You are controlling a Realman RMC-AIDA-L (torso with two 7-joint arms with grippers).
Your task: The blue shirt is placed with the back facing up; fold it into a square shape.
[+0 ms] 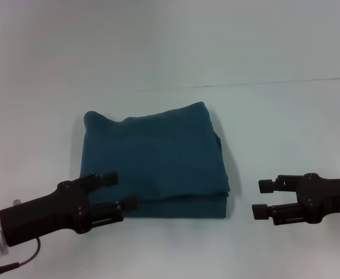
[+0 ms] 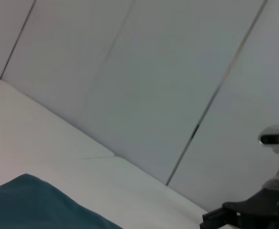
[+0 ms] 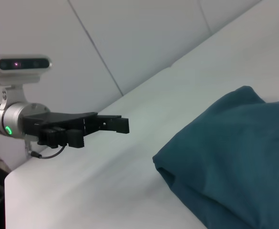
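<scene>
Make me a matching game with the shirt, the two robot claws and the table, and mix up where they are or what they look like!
Things:
1. blue shirt
2. left gripper
3. right gripper
4. table

Descriptions:
A. white, lying under everything
B. open, apart from the shirt above the bare table to its right
C. folded into a rough square in the middle
D. open, at the shirt's near left corner

Pairs: 1-C, 2-D, 3-B, 4-A
</scene>
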